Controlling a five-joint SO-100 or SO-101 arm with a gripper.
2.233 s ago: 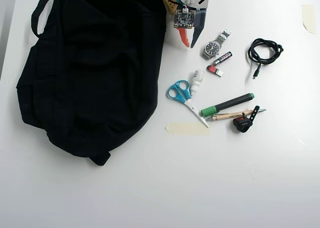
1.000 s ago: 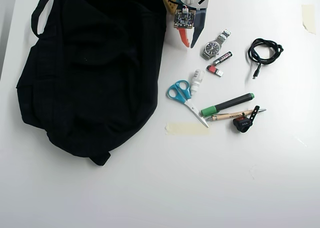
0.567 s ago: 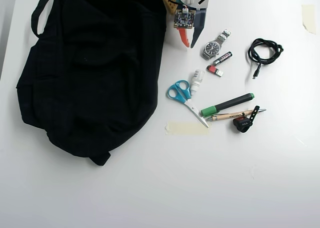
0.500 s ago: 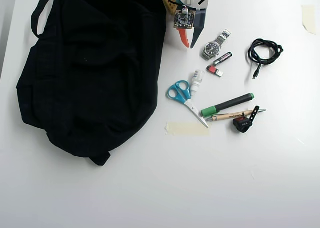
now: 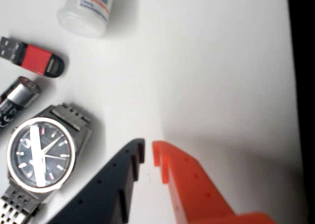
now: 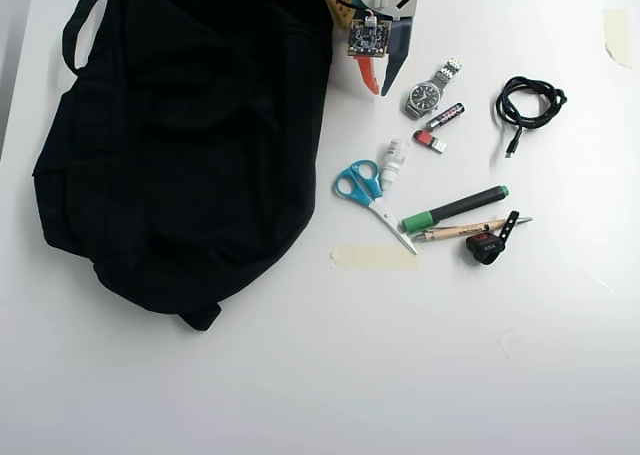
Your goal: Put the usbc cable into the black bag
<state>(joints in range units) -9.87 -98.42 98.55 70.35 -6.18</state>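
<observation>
usbc cable (image 6: 529, 102) coiled far right; black bag (image 6: 180, 135) slumped left.

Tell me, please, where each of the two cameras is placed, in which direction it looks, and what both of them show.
Wrist view: rides on the arm, looks down past the nearly shut gripper at the table.
Overhead view: fixed above, looks straight down on the black bag, the usbc cable and the gripper at the top edge.
Shared: the gripper, the wristwatch, the red USB stick.

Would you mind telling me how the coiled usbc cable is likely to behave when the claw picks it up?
The usbc cable looks thin and loosely wound, so it is probably floppy and light. Its coil may sag or unwind, and the free plug end would likely dangle.
</observation>
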